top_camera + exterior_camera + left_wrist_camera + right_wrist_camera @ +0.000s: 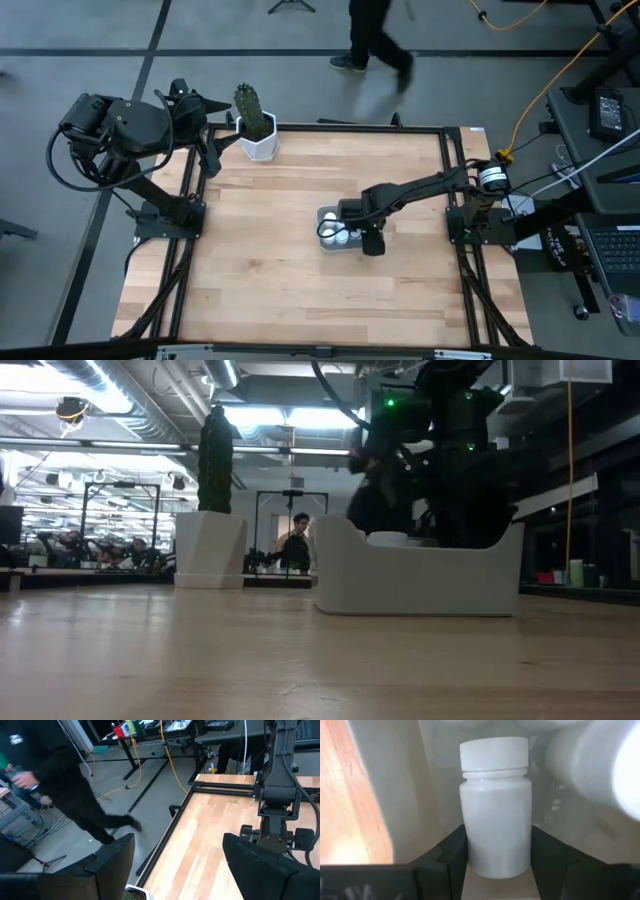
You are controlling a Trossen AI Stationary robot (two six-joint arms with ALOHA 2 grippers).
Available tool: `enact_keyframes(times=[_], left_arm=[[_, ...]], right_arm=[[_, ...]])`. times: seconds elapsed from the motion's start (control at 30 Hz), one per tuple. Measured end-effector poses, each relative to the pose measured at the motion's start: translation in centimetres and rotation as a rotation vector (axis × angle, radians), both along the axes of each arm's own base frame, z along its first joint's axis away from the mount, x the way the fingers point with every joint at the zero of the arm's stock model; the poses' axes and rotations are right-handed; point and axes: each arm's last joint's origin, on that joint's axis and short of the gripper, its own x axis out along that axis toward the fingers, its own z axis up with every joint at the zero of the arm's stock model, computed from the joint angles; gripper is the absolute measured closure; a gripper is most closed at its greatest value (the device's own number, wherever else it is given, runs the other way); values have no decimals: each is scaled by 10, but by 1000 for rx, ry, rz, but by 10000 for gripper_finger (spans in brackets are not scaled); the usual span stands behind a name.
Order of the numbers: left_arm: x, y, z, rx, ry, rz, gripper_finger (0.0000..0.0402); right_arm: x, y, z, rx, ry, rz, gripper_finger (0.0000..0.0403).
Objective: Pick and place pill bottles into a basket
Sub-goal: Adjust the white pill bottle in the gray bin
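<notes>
Several pill bottles [334, 232] already lie in the basket [322, 217] from above; none shows loose on the table, so I judge little remains. At my right wrist, my right gripper [497, 851] pinches one bottle [494, 805] inside the basket, its long axis running forward, cap away from me.

The basket [330, 232] is set right of the table's [280, 280] centre, with bottles [333, 236] inside. The cactus pot [258, 142] is placed at the far edge.
</notes>
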Motion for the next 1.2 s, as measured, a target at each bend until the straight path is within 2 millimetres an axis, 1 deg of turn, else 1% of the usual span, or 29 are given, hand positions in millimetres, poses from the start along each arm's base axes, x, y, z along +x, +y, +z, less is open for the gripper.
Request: enact_keyframes(times=[0.3, 0.5, 0.67, 0.8, 0.93, 1.1, 1.2], left_arm=[[0, 0, 0, 11, 9, -8, 106], [0, 0, 0, 12, 11, -9, 106], [0, 0, 0, 18, 15, -12, 106], [0, 0, 0, 18, 15, -13, 106], [0, 0, 0, 19, 16, -13, 106], [0, 0, 0, 24, 20, -16, 106], [0, 0, 0, 23, 20, -16, 106]], right_arm=[[-2, 0, 14, -6, 74, -31, 234], [4, 2, 30, -17, 71, -26, 234], [9, 4, 50, -36, 68, -24, 234], [6, 4, 67, -53, 122, -23, 234], [5, 7, 84, -84, 129, -7, 234], [1, 8, 106, -112, 49, -3, 234], [-6, 4, 121, -180, -27, -22, 234]])
